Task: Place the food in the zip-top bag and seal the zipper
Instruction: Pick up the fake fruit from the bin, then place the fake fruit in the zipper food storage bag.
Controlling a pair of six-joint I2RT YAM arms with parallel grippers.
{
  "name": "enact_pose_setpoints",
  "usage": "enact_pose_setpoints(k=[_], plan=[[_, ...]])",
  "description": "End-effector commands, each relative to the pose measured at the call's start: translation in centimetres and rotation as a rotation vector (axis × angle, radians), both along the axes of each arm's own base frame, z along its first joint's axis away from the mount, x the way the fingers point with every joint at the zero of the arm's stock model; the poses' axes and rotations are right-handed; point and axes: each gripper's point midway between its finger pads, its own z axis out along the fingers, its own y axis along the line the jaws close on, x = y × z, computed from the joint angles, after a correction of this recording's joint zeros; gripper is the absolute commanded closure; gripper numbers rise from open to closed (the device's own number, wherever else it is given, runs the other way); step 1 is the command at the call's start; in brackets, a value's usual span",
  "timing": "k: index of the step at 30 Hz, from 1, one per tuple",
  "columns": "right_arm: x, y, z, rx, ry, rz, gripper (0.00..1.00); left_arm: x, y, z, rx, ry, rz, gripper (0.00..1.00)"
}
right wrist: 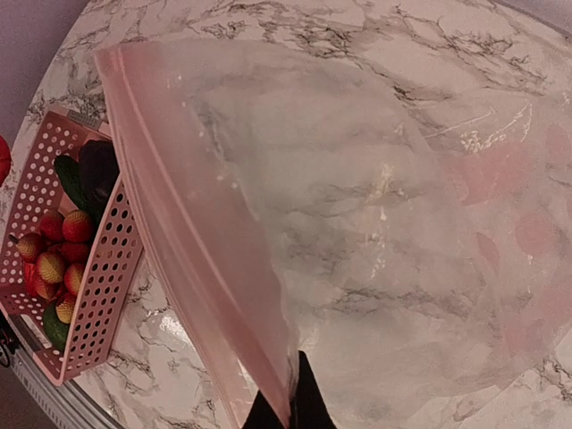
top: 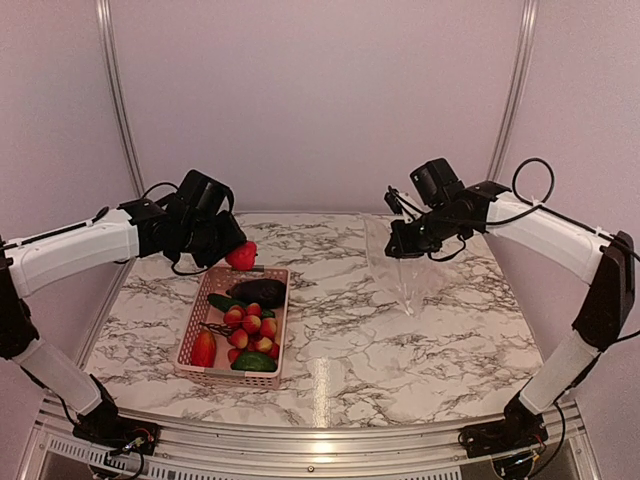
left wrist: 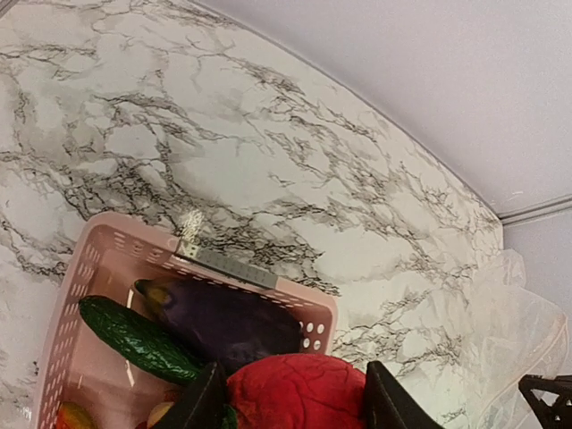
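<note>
**Red piece held above the basket, bag hanging to its right**

The left gripper (top: 233,253) is above the far end of the pink basket (top: 192,332). Its two fingers are spread only as wide as the red toy piece (left wrist: 295,391) clamped between them, which fills the gap. Below it in the basket's far end are a dark eggplant (top: 258,292) and, against its left side, a green cucumber (left wrist: 134,335). Towards the near end is a cluster of red and yellow pieces (top: 250,325). Right of the basket is a stretch of marble table (top: 340,340), then the clear bag (right wrist: 375,223), well apart from the basket. The right gripper (right wrist: 286,404) is closed on the bag's mouth edge, pinching it at the pink seal strip (right wrist: 183,228), which runs slanting back towards the basket. The bag hangs crumpled from that grip. Its lower end seems to rest on the table, though the overhead view is too faint to be sure.
</note>
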Motion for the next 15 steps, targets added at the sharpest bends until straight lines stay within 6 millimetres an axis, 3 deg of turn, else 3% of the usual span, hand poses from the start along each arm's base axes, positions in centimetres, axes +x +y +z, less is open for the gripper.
enact_pose_setpoints(k=[1,5,11,15], plan=[[0.3,1.6,1.3,0.05,0.014,0.022,1.0,1.4,-4.9,6.4,-0.132,-0.22,-0.17,0.63],[0.6,2.3,2.1,0.075,0.017,0.026,1.0,1.6,-8.7,7.6,-0.222,-0.232,-0.27,0.63],[0.5,3.1,3.0,0.122,0.03,0.026,1.0,0.3,-14.8,11.1,-0.247,-0.368,-0.452,0.63],[0.4,4.1,3.5,0.184,0.054,0.024,1.0,-0.4,-18.2,11.8,-0.275,-0.393,-0.54,0.63]])
